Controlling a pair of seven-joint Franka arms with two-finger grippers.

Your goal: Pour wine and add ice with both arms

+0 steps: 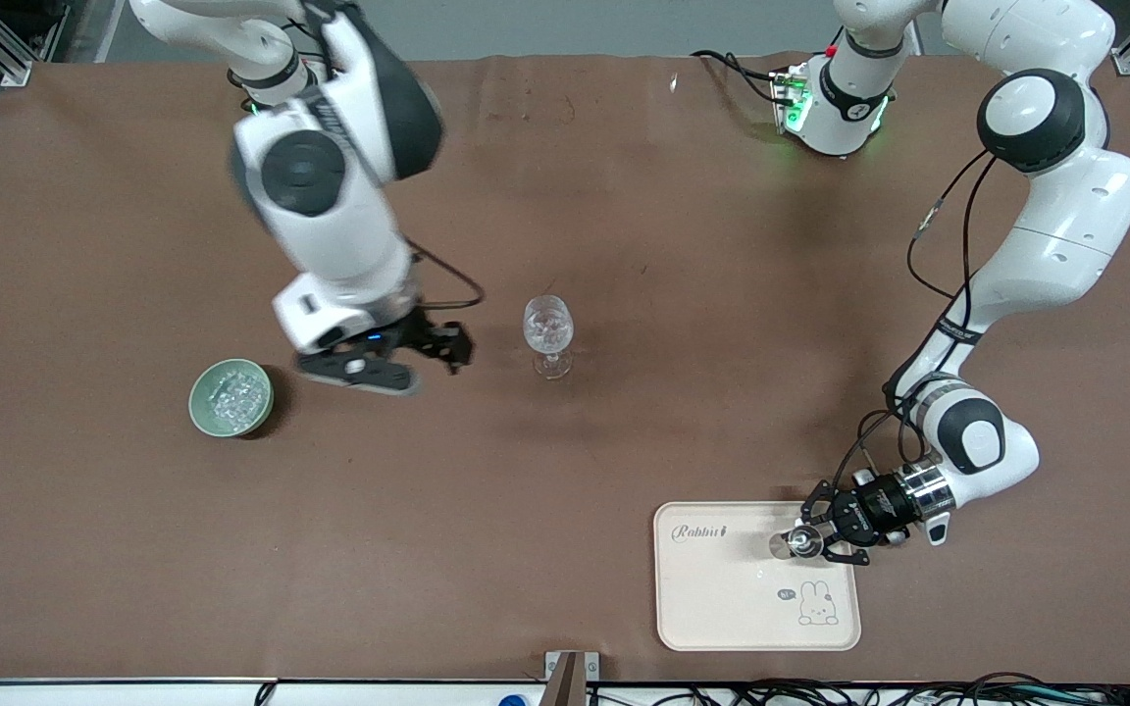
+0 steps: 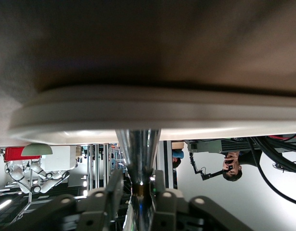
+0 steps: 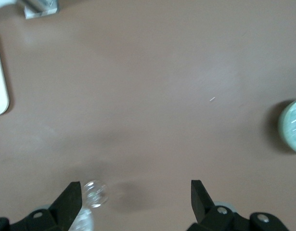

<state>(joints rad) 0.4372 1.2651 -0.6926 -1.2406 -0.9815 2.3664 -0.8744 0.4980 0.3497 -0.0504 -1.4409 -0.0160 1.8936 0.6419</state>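
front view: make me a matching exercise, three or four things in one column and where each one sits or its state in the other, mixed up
Things:
1. pale green ceramic bowl of ice
2. clear stemmed wine glass
3. cream rectangular tray with a rabbit drawing
4. right gripper

Places or states:
A. open, over bare table between bowl and glass
B. toward the right arm's end of the table
C. nearest the front camera, under the left gripper
D. upright, mid-table

Pairs: 1-B, 2-D, 3-C, 4-A

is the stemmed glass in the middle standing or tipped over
Upright: the stemmed glass stands on its foot on the table, bowl above the stem.
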